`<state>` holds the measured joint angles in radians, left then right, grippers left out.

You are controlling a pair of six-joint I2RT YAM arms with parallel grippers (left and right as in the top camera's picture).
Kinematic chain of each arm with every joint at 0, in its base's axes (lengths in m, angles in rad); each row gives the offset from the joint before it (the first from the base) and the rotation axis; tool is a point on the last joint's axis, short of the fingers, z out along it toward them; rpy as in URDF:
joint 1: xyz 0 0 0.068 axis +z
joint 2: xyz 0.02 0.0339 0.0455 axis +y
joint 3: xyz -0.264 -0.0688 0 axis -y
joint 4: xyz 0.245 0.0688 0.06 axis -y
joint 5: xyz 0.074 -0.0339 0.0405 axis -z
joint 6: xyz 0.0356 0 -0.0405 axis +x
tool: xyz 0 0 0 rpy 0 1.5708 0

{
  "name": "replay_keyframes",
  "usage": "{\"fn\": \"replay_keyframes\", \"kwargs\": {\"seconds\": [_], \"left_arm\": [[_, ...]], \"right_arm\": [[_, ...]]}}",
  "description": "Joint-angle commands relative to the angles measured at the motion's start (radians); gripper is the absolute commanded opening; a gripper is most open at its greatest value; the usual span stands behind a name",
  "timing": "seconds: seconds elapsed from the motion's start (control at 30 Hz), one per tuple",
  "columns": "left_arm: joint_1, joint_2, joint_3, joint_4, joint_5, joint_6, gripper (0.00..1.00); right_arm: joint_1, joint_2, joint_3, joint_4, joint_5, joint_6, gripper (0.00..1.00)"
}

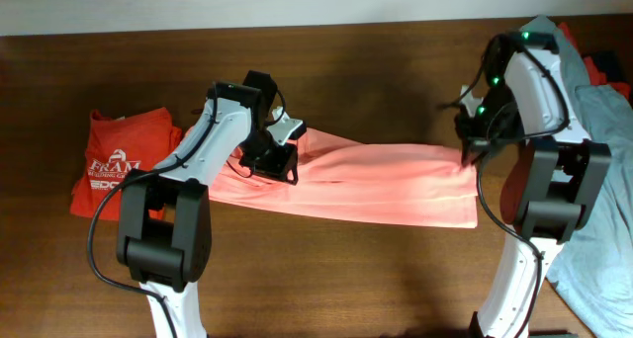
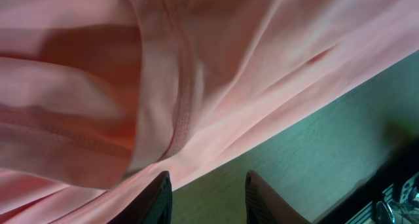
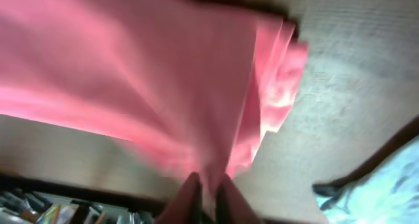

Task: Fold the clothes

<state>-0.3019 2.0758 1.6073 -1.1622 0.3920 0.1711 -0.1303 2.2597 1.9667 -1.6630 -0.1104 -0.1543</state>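
The salmon-pink T-shirt (image 1: 376,180) lies stretched across the middle of the table as a long folded band. My right gripper (image 1: 469,150) is shut on its right end and lifts that end; in the right wrist view the cloth (image 3: 163,86) hangs from the closed fingers (image 3: 208,188). My left gripper (image 1: 280,162) is over the shirt's left end. In the left wrist view its fingers (image 2: 206,188) are open with bare table between them, and the pink cloth (image 2: 163,73) lies just beyond the left finger.
A red-orange T-shirt with white lettering (image 1: 124,160) lies at the far left. A grey-blue T-shirt (image 1: 603,210) lies at the right edge, with a red-orange garment (image 1: 593,56) behind it. The grey-blue cloth also shows in the right wrist view (image 3: 373,191).
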Motion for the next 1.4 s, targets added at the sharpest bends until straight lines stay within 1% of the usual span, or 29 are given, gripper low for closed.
{"fn": "replay_keyframes", "kwargs": {"seconds": [0.0,0.03,0.1,0.23,0.3,0.33,0.37,0.4,0.43,0.5,0.57,0.7,0.77,0.87,0.97,1.17,1.37], "left_arm": [[-0.001,-0.002,-0.004,-0.001,0.001,-0.002,0.36],[-0.001,-0.002,-0.004,-0.001,0.001,-0.002,0.36],[-0.001,-0.002,-0.004,-0.001,0.001,-0.001,0.37],[-0.001,-0.002,-0.004,-0.001,0.001,-0.001,0.37],[-0.001,-0.002,-0.004,-0.001,0.000,-0.001,0.37],[-0.001,-0.002,-0.004,-0.001,0.000,-0.001,0.41],[-0.001,-0.002,-0.004,-0.001,0.000,-0.001,0.41],[-0.001,-0.002,-0.004,-0.001,0.000,-0.001,0.41],[-0.001,-0.002,-0.004,-0.001,0.000,-0.001,0.42],[-0.001,-0.002,-0.004,-0.001,0.000,-0.001,0.46],[-0.001,-0.002,-0.004,0.000,-0.005,-0.002,0.48],[-0.001,-0.002,-0.004,-0.001,-0.062,-0.002,0.48],[-0.001,-0.003,-0.003,0.001,-0.116,-0.002,0.48],[0.009,-0.011,0.005,0.018,-0.175,-0.028,0.48],[0.035,-0.042,0.017,0.034,-0.213,-0.029,0.49],[0.127,-0.137,0.025,0.082,-0.198,-0.028,0.52],[0.156,-0.129,0.024,0.177,-0.198,-0.027,0.53]], "right_arm": [[0.005,-0.026,-0.086,0.014,0.045,0.006,0.18],[0.005,-0.026,-0.110,0.025,0.045,0.006,0.18],[0.005,-0.026,-0.140,0.035,0.045,0.006,0.24],[0.004,-0.026,-0.153,0.053,0.045,0.011,0.24],[-0.001,-0.026,-0.153,0.065,0.044,0.027,0.27],[-0.009,-0.026,-0.153,0.072,0.043,0.048,0.27],[-0.038,-0.026,-0.153,0.088,0.035,0.087,0.28],[-0.056,-0.026,-0.153,0.092,0.013,0.092,0.29],[-0.072,-0.026,-0.153,0.093,-0.015,0.090,0.29],[-0.109,-0.026,-0.153,0.086,-0.097,0.039,0.30],[-0.137,-0.026,-0.155,0.071,-0.161,-0.014,0.32],[-0.174,-0.026,-0.162,0.071,-0.196,-0.026,0.32],[-0.185,-0.026,-0.162,0.071,-0.203,-0.031,0.33],[-0.186,-0.026,-0.162,0.072,-0.216,-0.074,0.33],[-0.186,-0.026,-0.162,0.074,-0.219,-0.074,0.33],[-0.186,-0.026,-0.162,0.090,-0.246,-0.075,0.33],[-0.184,-0.026,-0.162,0.085,-0.249,-0.074,0.33]]}}
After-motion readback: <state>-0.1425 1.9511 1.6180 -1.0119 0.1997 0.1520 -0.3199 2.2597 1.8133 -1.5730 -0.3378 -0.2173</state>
